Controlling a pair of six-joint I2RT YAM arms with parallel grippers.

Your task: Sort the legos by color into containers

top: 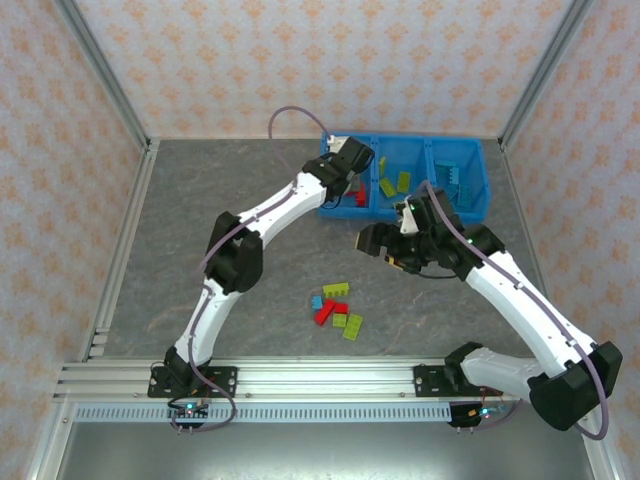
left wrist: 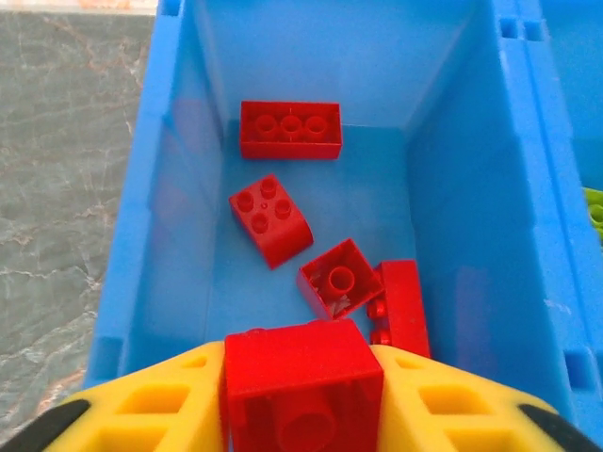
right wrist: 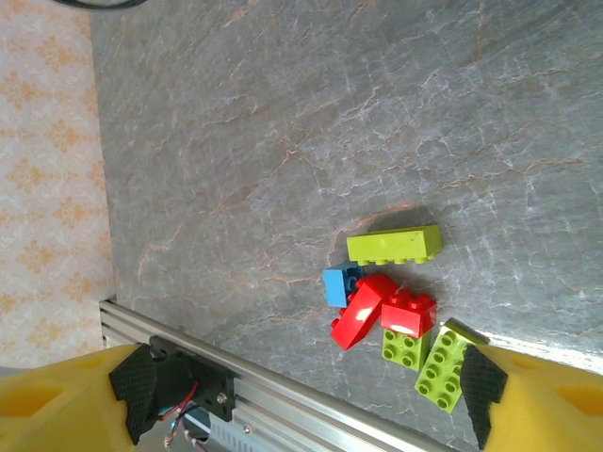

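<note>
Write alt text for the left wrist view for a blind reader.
The left hand holds a red brick between yellow fingers above a blue bin compartment where four other red bricks lie. Grey table shows at left.

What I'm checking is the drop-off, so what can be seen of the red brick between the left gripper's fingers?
The red brick is a glossy plastic block, squarish, with a round tube showing on its near face. It sits between the yellow fingers of the left gripper, both seeming to touch its sides. It hangs over the left compartment of the blue bin, above four other red bricks, apart from them.
</note>
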